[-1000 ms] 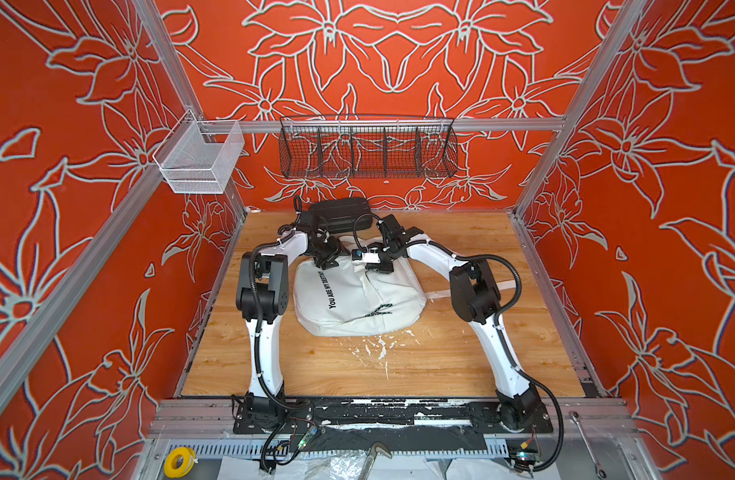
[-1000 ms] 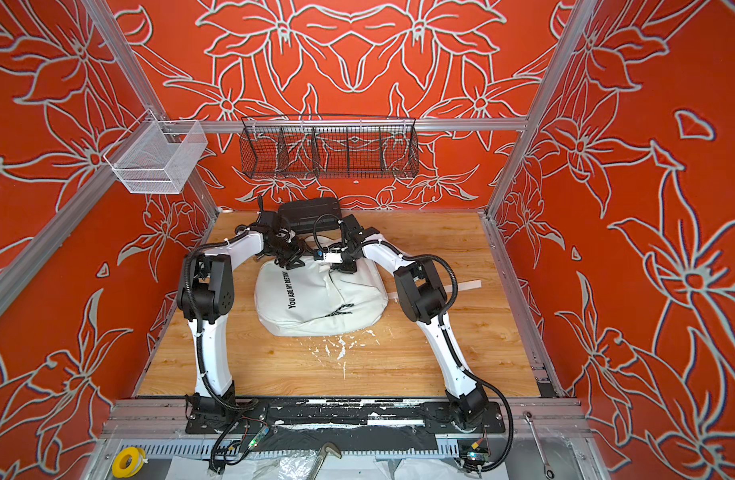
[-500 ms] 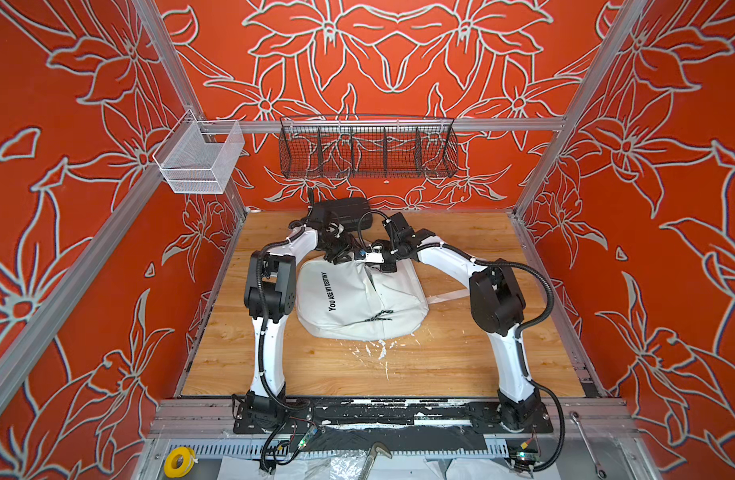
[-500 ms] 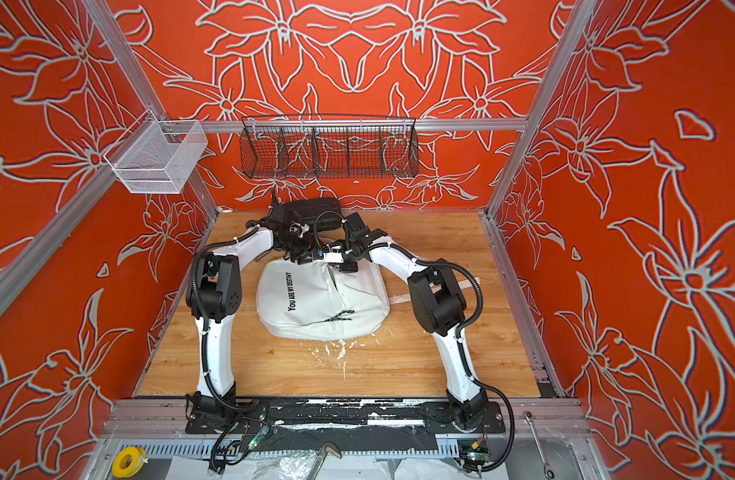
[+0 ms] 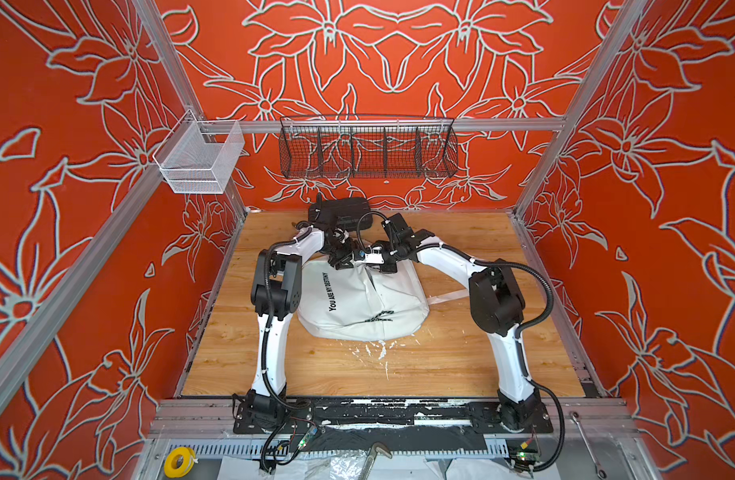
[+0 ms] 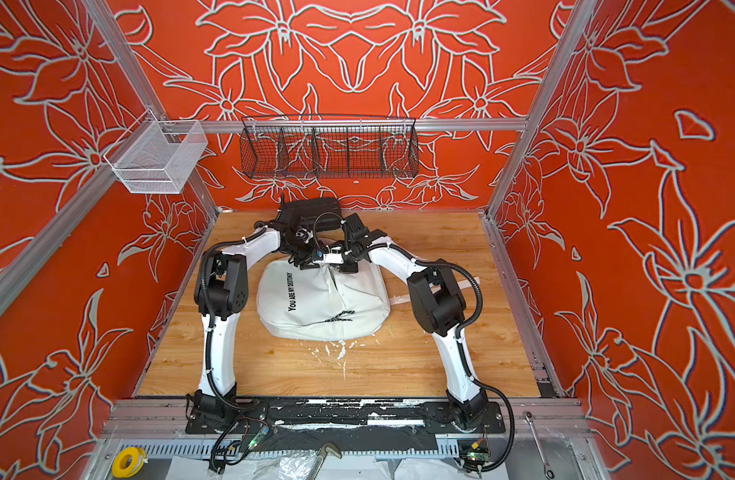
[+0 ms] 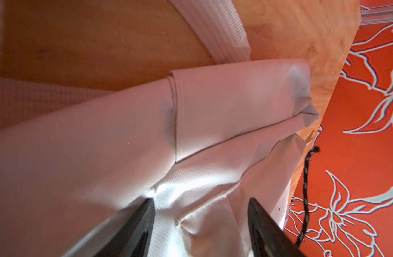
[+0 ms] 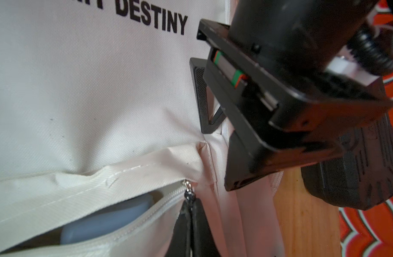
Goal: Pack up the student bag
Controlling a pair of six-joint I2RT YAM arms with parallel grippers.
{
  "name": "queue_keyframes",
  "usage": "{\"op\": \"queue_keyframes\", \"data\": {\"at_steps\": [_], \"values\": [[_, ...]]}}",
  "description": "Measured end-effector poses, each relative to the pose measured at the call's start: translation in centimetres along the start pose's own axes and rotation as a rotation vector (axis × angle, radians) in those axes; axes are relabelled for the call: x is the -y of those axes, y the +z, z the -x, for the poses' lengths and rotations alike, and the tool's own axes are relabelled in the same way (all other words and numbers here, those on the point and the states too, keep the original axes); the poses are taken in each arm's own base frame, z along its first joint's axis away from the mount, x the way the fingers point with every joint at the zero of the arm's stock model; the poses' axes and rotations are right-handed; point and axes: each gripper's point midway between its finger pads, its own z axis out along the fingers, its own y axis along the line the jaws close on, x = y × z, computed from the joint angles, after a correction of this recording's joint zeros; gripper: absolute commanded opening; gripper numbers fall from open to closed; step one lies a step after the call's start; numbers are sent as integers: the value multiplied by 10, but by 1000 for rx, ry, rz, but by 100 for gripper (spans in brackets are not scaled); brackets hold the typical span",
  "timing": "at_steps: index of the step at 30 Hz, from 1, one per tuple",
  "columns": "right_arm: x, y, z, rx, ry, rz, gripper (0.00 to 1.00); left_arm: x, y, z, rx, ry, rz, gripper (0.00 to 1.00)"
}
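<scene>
Student bag (image 5: 357,299) on the desk (image 5: 461,365); both arms at its far edge.
Yellow tape roll (image 5: 178,461) on the front ledge, 7 o'clock of the desk; white flecks (image 5: 378,351) on the boards at the bag's 6 o'clock; the bag itself white, lettered side up, lying mid-desk, one strap (image 5: 448,296) trailing at 3 o'clock; zip opening beside the lettering part open, grey-blue object (image 8: 106,220) inside; right gripper (image 8: 191,213) at the bag's 12 o'clock edge, fingers closed tight on the black cord zip pull (image 8: 187,193); left gripper (image 7: 200,201) just beside it at 11 o'clock, fingers spread wide over a fold of bag fabric; black ribbed case (image 5: 340,208) at 12 o'clock by the back wall; black wire basket (image 5: 367,147) hung above it; white mesh basket (image 5: 199,162) at 10 o'clock.
</scene>
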Motion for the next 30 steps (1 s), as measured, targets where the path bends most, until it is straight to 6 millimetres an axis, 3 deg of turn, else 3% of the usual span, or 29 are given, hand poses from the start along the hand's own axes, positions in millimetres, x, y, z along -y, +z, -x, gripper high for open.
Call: {"op": "queue_keyframes", "data": {"at_steps": [3,8,13,24,27,30], "values": [[-3,1,1,-6,-2,8,0,-3,4,1,-5,-28,4,55],[-18,3,0,-33,3,56,0,-16,11,3,2,-94,7,24],[-32,3,-4,-70,15,103,0,-23,16,3,-12,-132,5,0],[-50,-12,0,-106,44,174,0,-21,17,2,10,-179,-84,0],[-50,-17,1,-103,46,159,0,-16,12,7,23,-152,-69,33],[-51,-19,1,-97,44,141,0,-6,5,14,53,-90,-32,47]]}}
